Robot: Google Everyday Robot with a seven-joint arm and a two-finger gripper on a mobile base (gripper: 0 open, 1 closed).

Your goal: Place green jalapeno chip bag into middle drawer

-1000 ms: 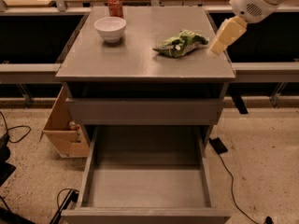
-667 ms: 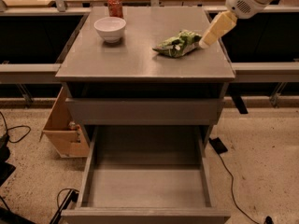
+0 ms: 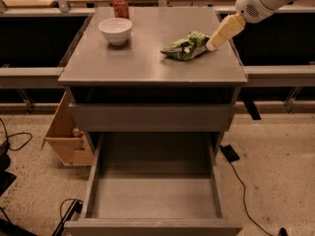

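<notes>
The green jalapeno chip bag (image 3: 186,46) lies flat on the grey cabinet top (image 3: 147,63), right of centre. My gripper (image 3: 214,42) comes in from the upper right on a white arm, and its cream tip is at the bag's right end, touching it or nearly so. The middle drawer (image 3: 153,224) is pulled out wide open at the bottom front, and its bare grey floor holds nothing. The flat drawer front above it (image 3: 150,117) is closed.
A white bowl (image 3: 115,30) and a red can (image 3: 120,6) stand at the back left of the cabinet top. An open cardboard box (image 3: 66,136) leans at the cabinet's left side. Cables (image 3: 238,178) run on the speckled floor on both sides.
My gripper has moved left across the cabinet's right edge until its tip reaches the bag's right end. The bag, bowl, can and drawer have not moved.
</notes>
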